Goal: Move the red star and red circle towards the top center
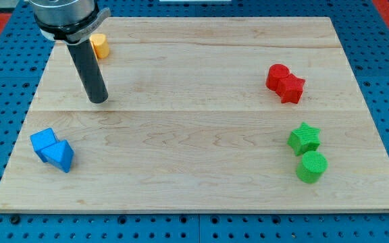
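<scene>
Your red star (292,88) and red circle (277,75) sit touching at the desk's (194,135) right. They look light, hard and probably slippery. Your tip (98,100) is far left; no fingers exist, so push from the lower right.

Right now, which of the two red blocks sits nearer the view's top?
The red circle: it touches the red star on that block's upper-left side, slightly higher and further left.
</scene>
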Motion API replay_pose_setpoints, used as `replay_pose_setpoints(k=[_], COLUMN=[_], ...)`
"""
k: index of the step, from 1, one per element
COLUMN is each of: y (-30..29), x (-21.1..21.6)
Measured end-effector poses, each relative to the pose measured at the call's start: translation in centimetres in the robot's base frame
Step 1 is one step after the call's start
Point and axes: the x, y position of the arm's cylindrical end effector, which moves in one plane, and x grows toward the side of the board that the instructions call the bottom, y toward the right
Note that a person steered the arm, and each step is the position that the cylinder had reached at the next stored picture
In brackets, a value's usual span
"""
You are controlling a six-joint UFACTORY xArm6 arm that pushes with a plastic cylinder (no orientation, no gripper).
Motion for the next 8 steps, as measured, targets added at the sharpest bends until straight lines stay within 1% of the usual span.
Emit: replay_pose_setpoints(k=[1,2,4,6,8], y=[0.5,4.5,14.4,28.6,29.2], x=[0.4,0.7,1.1,2.0,2.0])
